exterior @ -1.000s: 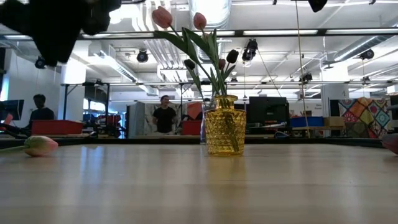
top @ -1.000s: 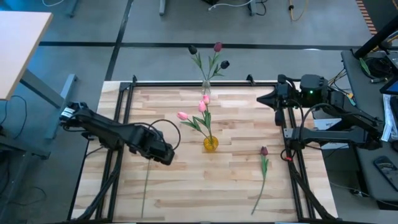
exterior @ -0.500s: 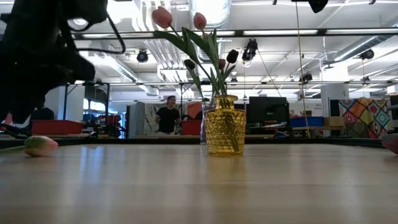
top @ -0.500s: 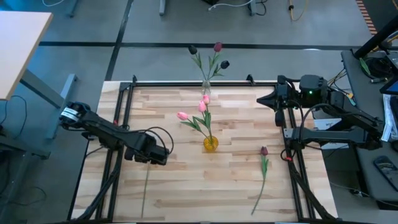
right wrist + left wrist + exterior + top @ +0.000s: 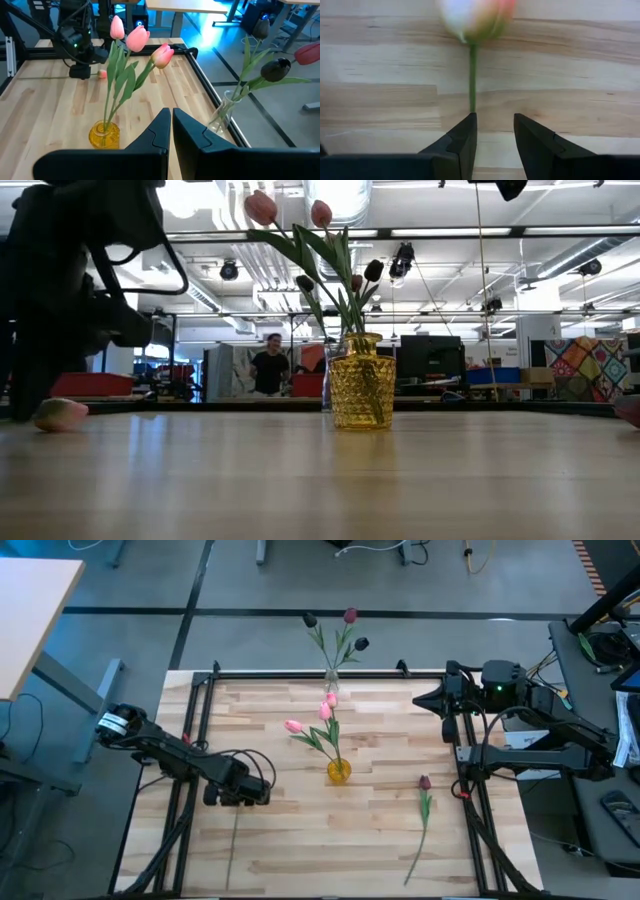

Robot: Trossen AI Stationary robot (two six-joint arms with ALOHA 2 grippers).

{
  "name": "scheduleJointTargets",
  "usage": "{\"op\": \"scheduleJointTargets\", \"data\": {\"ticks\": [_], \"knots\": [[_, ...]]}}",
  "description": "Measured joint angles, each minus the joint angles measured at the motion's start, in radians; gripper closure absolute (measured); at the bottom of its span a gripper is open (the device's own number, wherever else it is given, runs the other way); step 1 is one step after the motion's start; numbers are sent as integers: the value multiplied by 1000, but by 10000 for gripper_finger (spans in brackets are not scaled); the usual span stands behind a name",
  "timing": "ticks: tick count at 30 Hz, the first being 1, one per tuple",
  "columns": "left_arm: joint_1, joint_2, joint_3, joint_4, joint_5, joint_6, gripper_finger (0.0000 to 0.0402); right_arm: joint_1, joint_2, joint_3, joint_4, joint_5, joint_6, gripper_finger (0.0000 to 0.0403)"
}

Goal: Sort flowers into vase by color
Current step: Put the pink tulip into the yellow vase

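while the left tool (image 5: 240, 796) is lowered over a pink tulip (image 5: 476, 17) lying on the left part of the tabletop (image 5: 380, 840), its fingers (image 5: 462, 137) are held a little apart, with the green stem running up to the inner edge of one finger; nothing is gripped. in the low view this pink head (image 5: 60, 414) is seen resting on the wood just below the dark arm. three pink tulips (image 5: 322, 712) are held in a yellow vase (image 5: 339, 771) near the middle of the tabletop. three dark-headed tulips (image 5: 348, 616) are held in a clear vase (image 5: 223, 113) at the far edge, behind the yellow one. one more dark tulip (image 5: 424, 783) lies flat on the right part of the tabletop, its stem pointing toward the near edge. the right tool (image 5: 171, 125) is parked at the far right corner, well apart from the flowers, with its fingers almost closed on nothing. a person (image 5: 266, 366) is seen standing in the room beyond.
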State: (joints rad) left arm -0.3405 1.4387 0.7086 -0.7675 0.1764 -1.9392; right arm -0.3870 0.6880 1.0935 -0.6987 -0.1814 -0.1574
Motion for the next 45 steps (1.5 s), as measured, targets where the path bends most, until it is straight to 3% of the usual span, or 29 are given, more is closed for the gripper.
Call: {"op": "scheduleJointTargets", "data": {"ticks": [10, 23, 32, 37, 42, 45], "knots": [[-3, 1, 74, -145, -35, 19, 288, 0, 1, 0, 0, 1, 0, 390], [-6, 1, 9, -64, -73, 19, 294, 0, 1, 0, 1, 9, -1, 390], [-6, 1, -54, 54, -91, -8, 334, 0, 1, 0, 9, 9, -11, 390], [-8, -1, -66, 85, -101, -8, 381, 0, 1, 0, 9, 9, -13, 390], [-23, 3, -26, 70, -195, -18, 396, 0, 1, 0, 9, 9, -18, 390], [-49, 3, 44, 60, -310, -54, 400, 0, 1, 0, 8, 9, -23, 390]]}}
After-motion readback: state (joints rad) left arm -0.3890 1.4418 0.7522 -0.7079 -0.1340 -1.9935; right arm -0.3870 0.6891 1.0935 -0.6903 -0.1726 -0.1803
